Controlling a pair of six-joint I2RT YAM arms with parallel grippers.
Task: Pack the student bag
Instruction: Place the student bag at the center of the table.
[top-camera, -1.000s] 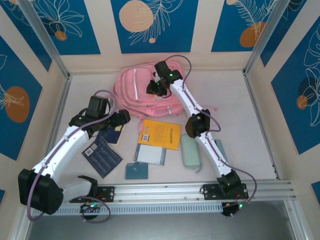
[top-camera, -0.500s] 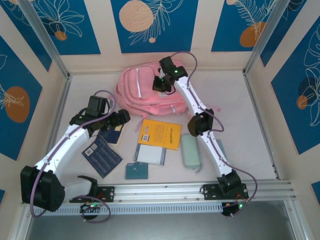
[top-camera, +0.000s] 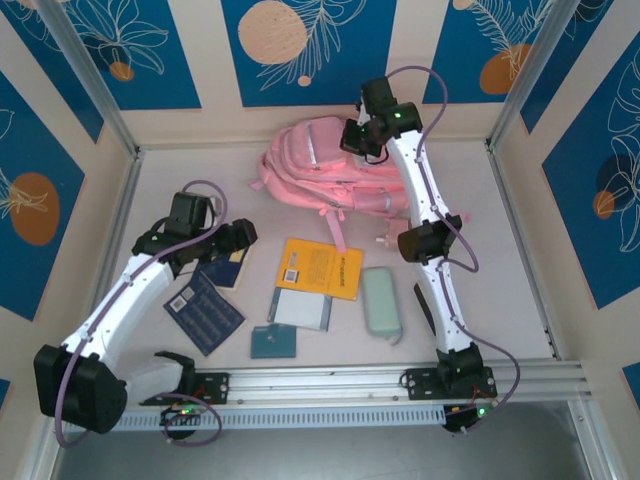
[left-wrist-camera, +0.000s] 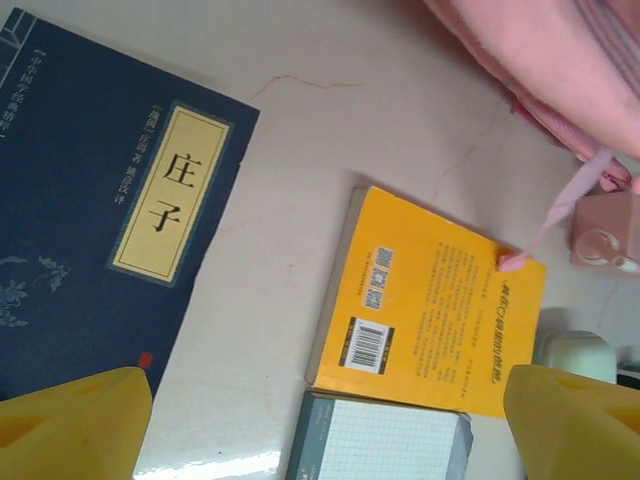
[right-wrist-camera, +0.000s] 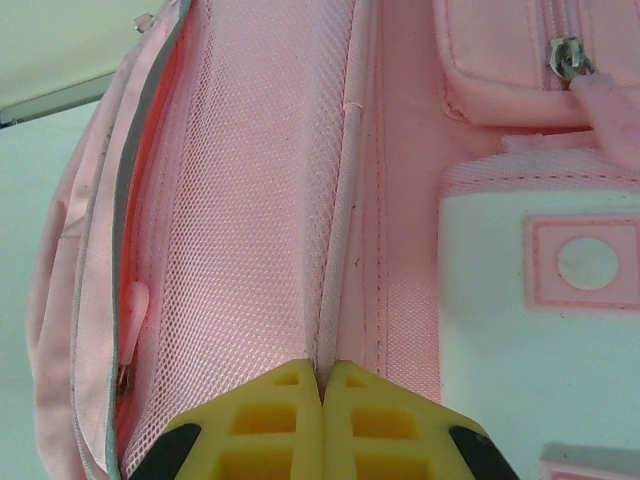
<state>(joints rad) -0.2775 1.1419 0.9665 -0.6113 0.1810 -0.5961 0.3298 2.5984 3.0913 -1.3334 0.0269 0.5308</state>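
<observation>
The student bag (top-camera: 325, 165) is a big pink backpack at the back of the table, pulled up on its right side. My right gripper (top-camera: 352, 138) is at the bag's upper right edge. In the right wrist view that gripper (right-wrist-camera: 322, 385) is shut on a pale piped seam beside the pink mesh of the bag (right-wrist-camera: 250, 220). My left gripper (top-camera: 246, 234) hovers at the left over a dark blue book (top-camera: 226, 268). Seen from its wrist, the left gripper (left-wrist-camera: 320, 440) is open wide with nothing between its yellow fingertips (left-wrist-camera: 70, 425).
On the table in front of the bag lie a yellow book (top-camera: 320, 267), a grid notebook (top-camera: 300, 309), a small teal book (top-camera: 273, 343), a second dark blue book (top-camera: 203, 311) and a pale green pencil case (top-camera: 381, 303). A pink strap (top-camera: 333, 225) trails toward the yellow book.
My right gripper has shut on the bag's seam and moved back and to the right, dragging and lifting the bag with it. The left arm has barely moved.
</observation>
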